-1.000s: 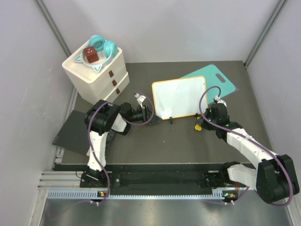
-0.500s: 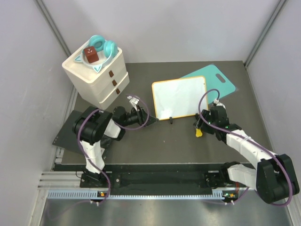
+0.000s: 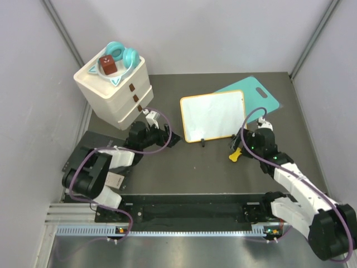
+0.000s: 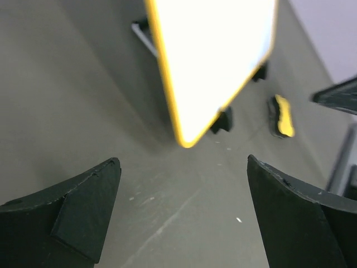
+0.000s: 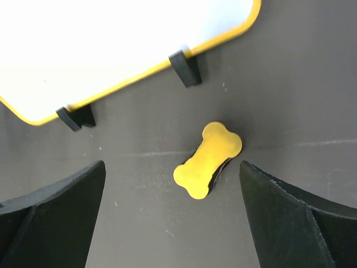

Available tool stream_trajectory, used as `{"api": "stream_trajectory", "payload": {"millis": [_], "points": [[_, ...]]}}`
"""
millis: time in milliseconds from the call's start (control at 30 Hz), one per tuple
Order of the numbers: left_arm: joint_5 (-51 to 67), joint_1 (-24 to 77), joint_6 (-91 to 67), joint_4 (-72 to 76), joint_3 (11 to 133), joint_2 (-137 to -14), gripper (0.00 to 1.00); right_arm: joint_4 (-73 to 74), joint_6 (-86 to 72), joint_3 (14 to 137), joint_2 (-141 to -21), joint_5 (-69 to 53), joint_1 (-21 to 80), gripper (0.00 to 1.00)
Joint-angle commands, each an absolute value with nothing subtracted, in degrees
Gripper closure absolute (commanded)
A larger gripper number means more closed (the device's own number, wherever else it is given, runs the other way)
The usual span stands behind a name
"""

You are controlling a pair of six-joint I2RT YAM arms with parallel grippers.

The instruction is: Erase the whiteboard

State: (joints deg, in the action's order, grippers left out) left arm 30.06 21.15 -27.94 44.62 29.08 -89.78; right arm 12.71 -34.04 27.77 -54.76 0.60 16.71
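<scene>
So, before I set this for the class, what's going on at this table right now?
Two robot arms face a yellow-framed whiteboard whose surface looks clean. Neither holds anything. The left gripper is open and pointed at the board's near corner. The right gripper is open over a yellow bone-shaped eraser, which lies loose on the table just in front of the board.

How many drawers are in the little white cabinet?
3. They are stacked in the white drawer unit at the far left: the top drawer, the middle drawer under it, and the bottom drawer. None seems hidden.
</scene>
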Motion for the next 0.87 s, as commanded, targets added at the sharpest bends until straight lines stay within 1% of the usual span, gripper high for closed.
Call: {"api": "stream_trajectory", "payload": {"millis": [0, 33, 133, 233, 433, 567, 733, 833], "points": [[17.86, 21.01, -20.66, 22.44, 35.66, -83.32, 0.01, 13.71, -31.21, 29.44, -47.83, 7.10, 16.70, 0.01], [15.23, 21.01, -20.22, 15.89, 36.90, -83.15, 0.01, 13.97, -30.77, 29.62, -47.03, 8.16, 16.70, 0.01], [13.18, 21.01, -21.09, 10.64, 39.11, -82.36, 0.01, 15.29, -29.10, 30.76, -44.40, 12.02, 16.70, 0.01], [14.32, 21.01, -20.83, 10.54, 38.41, -81.48, 0.01, 16.17, -27.34, 31.81, -42.72, 13.97, 16.70, 0.01], [12.40, 21.01, -20.39, 9.59, 36.74, -79.81, 0.01, 16.17, -25.05, 31.55, -39.29, 14.59, 16.70, 0.01], [12.48, 21.01, -19.51, 10.02, 34.55, -77.70, 0.01, 16.17, -24.87, 30.68, -37.53, 15.73, 16.70, 0.01], [16.25, 21.01, -16.44, 11.07, 33.49, -75.41, 0.01, 14.42, -24.26, 28.74, -34.02, 16.79, 16.70, 0.01], [14.69, 21.01, -16.00, 10.81, 33.92, -74.36, 0.01, 13.10, -23.99, 27.51, -31.56, 18.54, 16.70, 0.01]]}}
